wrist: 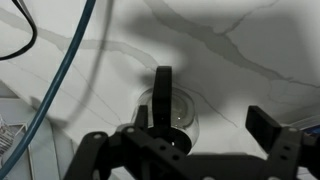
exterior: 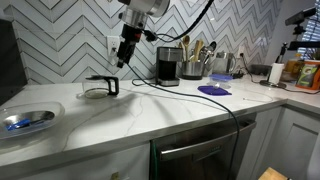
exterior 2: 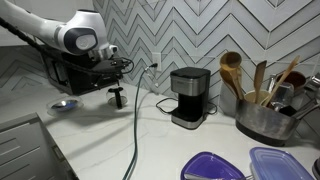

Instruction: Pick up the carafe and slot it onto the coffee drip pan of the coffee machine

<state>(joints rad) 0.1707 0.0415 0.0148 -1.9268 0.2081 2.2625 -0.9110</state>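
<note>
The carafe point(exterior: 99, 89) is a small clear-glass pot with a black looped handle. It stands on the white marble counter, also in an exterior view point(exterior 2: 117, 98) and in the wrist view point(wrist: 178, 105). My gripper point(exterior: 121, 60) hangs open and empty above it, a little to one side; it also shows in an exterior view point(exterior 2: 119, 66). In the wrist view the jaws point(wrist: 205, 125) are spread, with one finger next to the carafe's handle. The black coffee machine point(exterior: 168, 66) point(exterior 2: 188, 95) stands farther along the counter by the wall, its dark drip pan point(exterior 2: 186, 122) bare.
A metal canister of wooden utensils point(exterior: 193, 66) point(exterior 2: 262, 112) stands beside the coffee machine. A flat purple disc point(exterior: 214, 90) point(exterior 2: 212, 166) lies beyond it. A clear glass dish point(exterior: 26, 121) point(exterior 2: 65, 104) sits near the carafe. A blue-green cable point(exterior: 215, 105) trails across the counter.
</note>
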